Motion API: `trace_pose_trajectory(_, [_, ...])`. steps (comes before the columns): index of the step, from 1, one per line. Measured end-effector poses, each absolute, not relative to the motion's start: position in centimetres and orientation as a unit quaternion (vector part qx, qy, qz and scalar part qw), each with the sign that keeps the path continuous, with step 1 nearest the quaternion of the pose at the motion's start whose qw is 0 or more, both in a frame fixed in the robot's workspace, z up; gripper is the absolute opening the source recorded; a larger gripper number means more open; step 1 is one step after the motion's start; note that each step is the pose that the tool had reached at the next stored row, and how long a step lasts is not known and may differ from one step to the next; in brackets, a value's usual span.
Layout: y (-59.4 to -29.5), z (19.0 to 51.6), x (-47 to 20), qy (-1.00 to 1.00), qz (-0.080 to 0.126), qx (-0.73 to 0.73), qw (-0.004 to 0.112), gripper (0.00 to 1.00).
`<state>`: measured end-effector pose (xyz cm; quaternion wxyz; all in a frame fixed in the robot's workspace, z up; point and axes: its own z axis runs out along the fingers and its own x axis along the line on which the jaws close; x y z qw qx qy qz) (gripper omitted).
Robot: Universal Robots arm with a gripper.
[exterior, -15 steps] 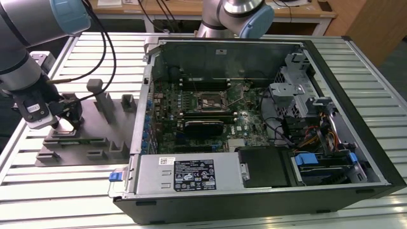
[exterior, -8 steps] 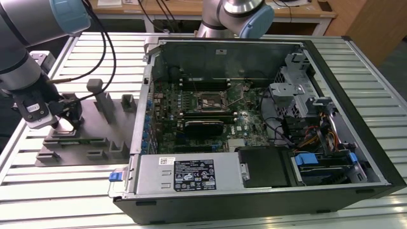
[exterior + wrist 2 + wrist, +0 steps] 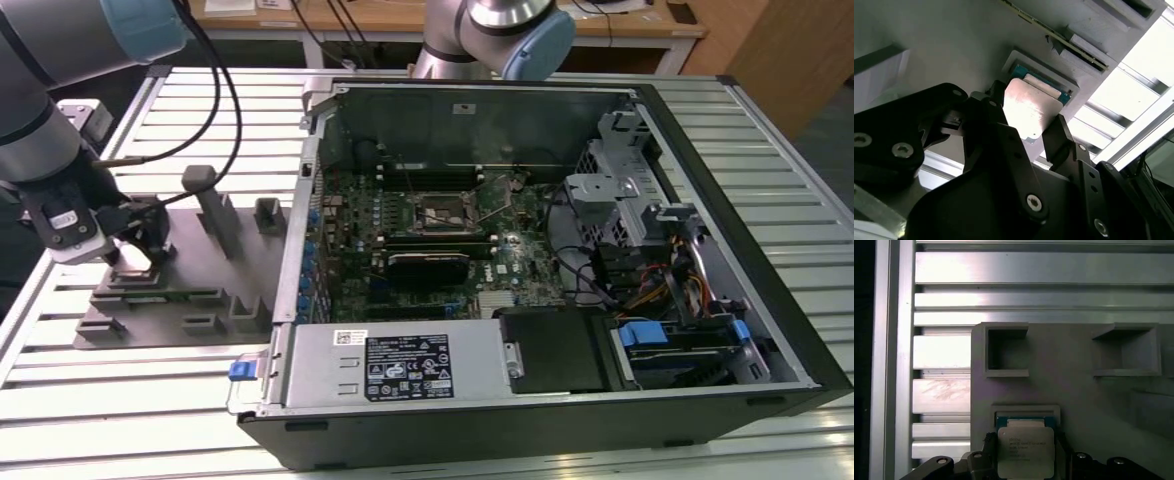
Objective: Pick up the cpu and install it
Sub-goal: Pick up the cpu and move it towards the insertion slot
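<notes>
One hand point(image 3: 1026, 114) does the work, and in the second wrist view its two black fingers point(image 3: 1058, 134) press on opposite edges of the cpu point(image 3: 1030, 106), so it is closed on the chip. The silver top faces the camera and looks slightly tilted against the grey pocket point(image 3: 1066, 94) just behind it. Whether the chip has fully cleared that pocket I cannot tell. I judge the step in hand to be the lift out of the pocket. It would go best straight up along the pocket's walls, with no sideways drag until the rim is cleared.

In the first wrist view the cpu point(image 3: 1025, 449) sits centred between the fingers, square to the pocket point(image 3: 1026, 411) on the grey fixture point(image 3: 1079, 385). The slatted desk point(image 3: 1004, 270) lies beyond. The grip looks even on both sides, which is what matters here: edge contact only, firm enough that the flat chip does not pivot, and gentle enough not to bend it. Any skew should be corrected while the chip is low over the fixture.

In the exterior view the hand point(image 3: 131, 262) is down over the fixture point(image 3: 187, 300) at the exterior view's left. The open case point(image 3: 747, 200) stands to the right, and its socket point(image 3: 445, 213) is well apart from the hand. Upright fixture posts point(image 3: 214, 210) stand near the hand, so the rise wants to be slow and vertical.
</notes>
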<state>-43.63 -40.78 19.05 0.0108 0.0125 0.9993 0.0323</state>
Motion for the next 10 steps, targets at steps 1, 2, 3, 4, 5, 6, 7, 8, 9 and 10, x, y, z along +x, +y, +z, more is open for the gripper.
trace_pose_trajectory(1, [-40.8, 19.2, -43.6, 0.999, 0.032, 0.013, 0.011, 0.55])
trace_pose_trajectory(2, [-40.8, 19.3, -43.6, 0.999, 0.032, 0.013, 0.011, 0.55])
trace_pose_trajectory(3, [-40.8, 19.4, -43.6, 0.999, 0.032, 0.013, 0.011, 0.55])
trace_pose_trajectory(4, [-40.8, 19.5, -43.6, 0.999, 0.032, 0.012, 0.011, 0.55])
trace_pose_trajectory(5, [-40.8, 19.7, -43.6, 0.999, 0.032, 0.013, 0.011, 0.55])
trace_pose_trajectory(6, [-40.8, 19.8, -43.6, 0.999, 0.032, 0.013, 0.011, 0.55])
trace_pose_trajectory(7, [-40.8, 20.0, -43.6, 0.999, 0.032, 0.013, 0.011, 0.55])
trace_pose_trajectory(8, [-40.8, 20.1, -43.6, 0.999, 0.032, 0.013, 0.011, 0.55])
trace_pose_trajectory(9, [-40.8, 20.3, -43.6, 0.999, 0.032, 0.013, 0.011, 0.55])
trace_pose_trajectory(10, [-40.8, 20.5, -43.6, 0.999, 0.032, 0.013, 0.011, 0.55])
